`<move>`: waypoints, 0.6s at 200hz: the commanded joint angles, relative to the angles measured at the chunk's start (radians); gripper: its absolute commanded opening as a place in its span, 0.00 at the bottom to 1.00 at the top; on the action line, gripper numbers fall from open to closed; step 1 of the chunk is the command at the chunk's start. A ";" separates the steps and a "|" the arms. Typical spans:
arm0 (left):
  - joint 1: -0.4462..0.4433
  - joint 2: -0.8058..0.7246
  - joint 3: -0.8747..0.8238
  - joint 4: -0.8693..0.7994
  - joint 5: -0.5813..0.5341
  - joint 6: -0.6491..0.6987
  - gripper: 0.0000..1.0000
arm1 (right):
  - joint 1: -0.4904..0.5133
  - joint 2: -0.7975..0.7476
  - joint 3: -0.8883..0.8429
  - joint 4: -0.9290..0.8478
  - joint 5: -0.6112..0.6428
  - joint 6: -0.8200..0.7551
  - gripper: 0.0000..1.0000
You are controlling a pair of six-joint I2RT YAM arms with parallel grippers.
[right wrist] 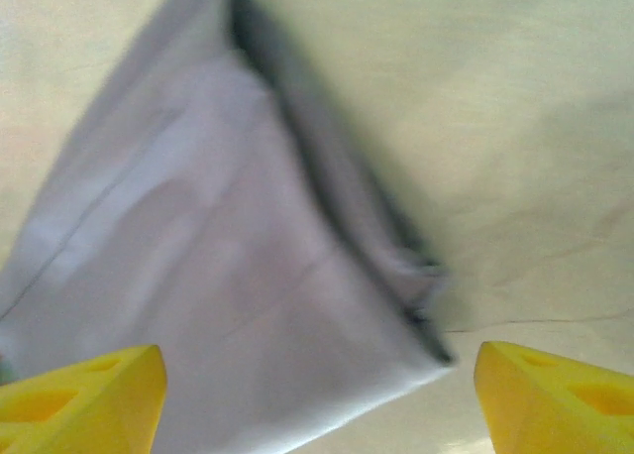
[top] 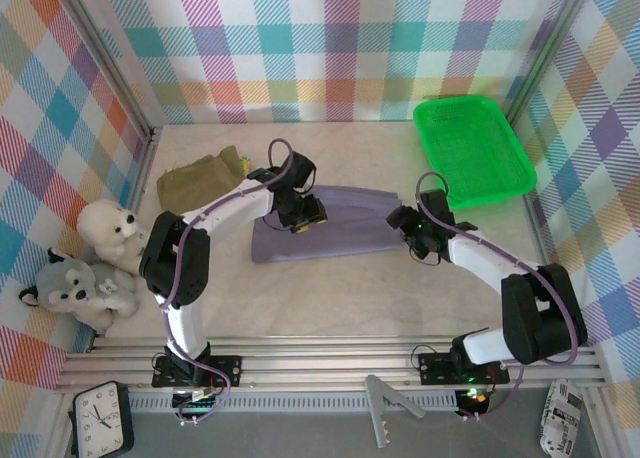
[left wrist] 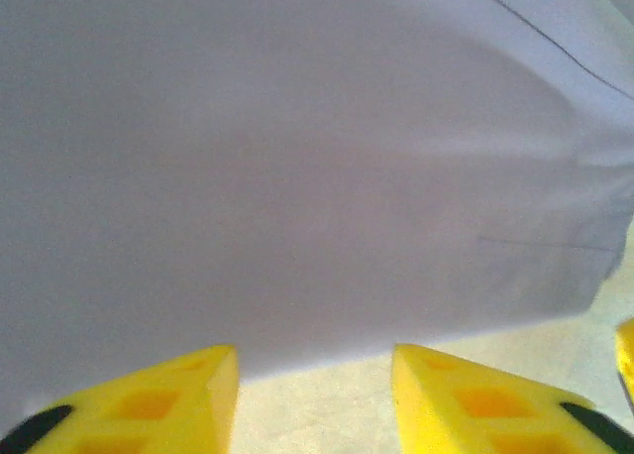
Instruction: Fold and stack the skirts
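Observation:
The lavender-grey skirt (top: 345, 228) lies spread flat at mid-table. My left gripper (top: 303, 218) hangs low over its left part. In the left wrist view the yellow fingers (left wrist: 203, 390) stand apart with bare table between them, and the skirt's hem (left wrist: 297, 226) lies just beyond the tips of the left gripper (left wrist: 315, 360). My right gripper (top: 412, 230) sits at the skirt's right end. Its jaws (right wrist: 319, 355) are wide, with the skirt's corner (right wrist: 248, 305) below and between them, not pinched. An olive-khaki skirt (top: 192, 186) lies crumpled at back left, a floral bit (top: 233, 160) at its edge.
A green plastic tray (top: 470, 146) rests at the back right. A white plush (top: 108, 228) and a grey plush (top: 75, 290) sit by the left wall. Checked walls close the back and sides. Bare tabletop (top: 330, 288) runs in front of the skirt.

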 commanded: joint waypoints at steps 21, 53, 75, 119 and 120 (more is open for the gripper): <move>-0.063 0.135 0.087 -0.088 0.066 0.050 0.24 | 0.002 0.008 -0.063 0.109 -0.028 0.024 0.74; -0.092 0.235 0.136 -0.105 0.120 0.063 0.18 | 0.002 0.039 -0.071 0.168 -0.060 0.018 0.71; -0.097 0.291 0.145 -0.110 0.124 0.068 0.18 | 0.001 0.061 -0.064 0.177 -0.064 0.019 0.70; -0.098 0.332 0.145 -0.118 0.120 0.070 0.17 | 0.001 0.114 -0.069 0.232 -0.088 0.033 0.69; -0.098 0.331 0.145 -0.118 0.119 0.070 0.17 | 0.001 0.116 -0.069 0.233 -0.089 0.034 0.69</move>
